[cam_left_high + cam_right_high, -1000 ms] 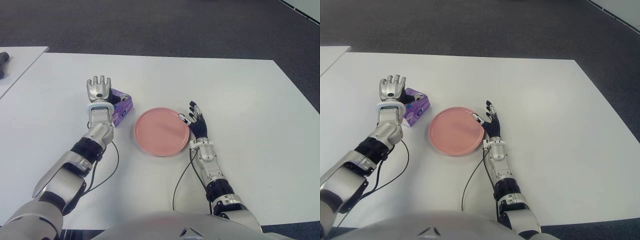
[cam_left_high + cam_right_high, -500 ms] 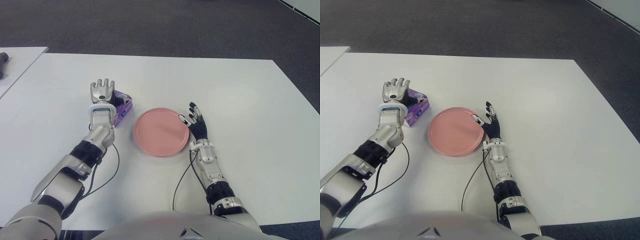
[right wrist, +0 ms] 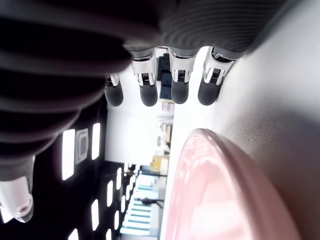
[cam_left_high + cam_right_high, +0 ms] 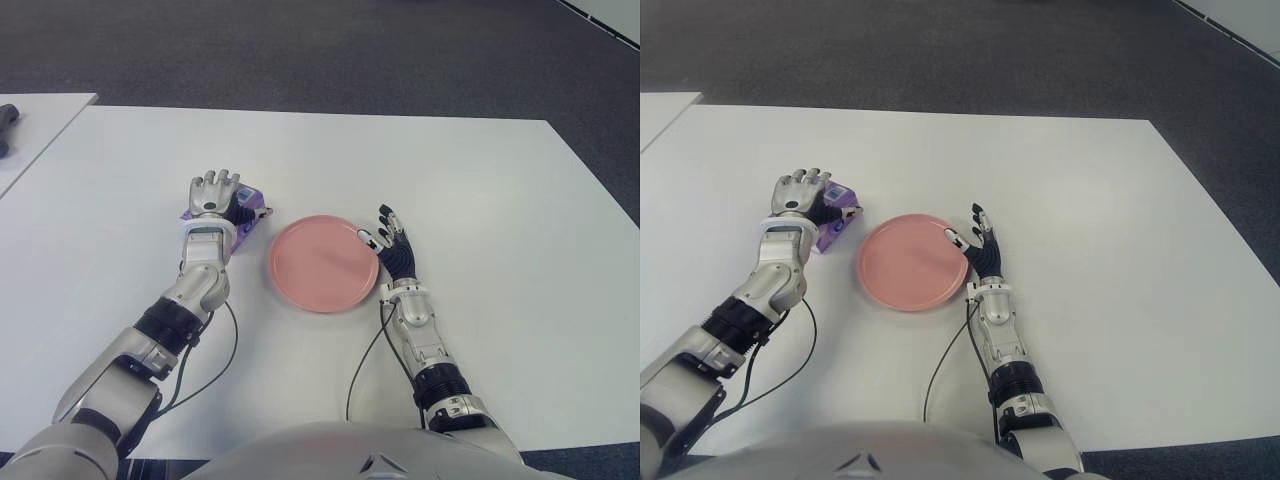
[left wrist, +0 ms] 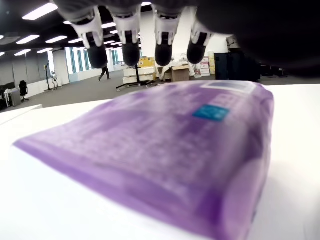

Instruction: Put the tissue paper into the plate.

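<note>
A purple tissue pack (image 4: pixel 254 209) lies on the white table (image 4: pixel 480 200), just left of a round pink plate (image 4: pixel 322 262). My left hand (image 4: pixel 217 188) hovers right over the pack and hides most of it. Seen from the left wrist, the pack (image 5: pixel 165 150) fills the frame and the fingers (image 5: pixel 131 47) arch above it without closing. My right hand (image 4: pixel 389 233) shows at the plate's right edge, its fingers (image 3: pixel 150 92) spread and holding nothing. The plate has nothing on it.
A second white table (image 4: pixel 35 115) stands at the far left with a dark object (image 4: pixel 6 128) on it. Thin black cables (image 4: pixel 360 370) trail from both wrists across the table. Dark carpet lies beyond the far edge.
My left hand has shifted right and lowered over the tissue pack, its fingers still spread. The right hand and the plate have stayed put.
</note>
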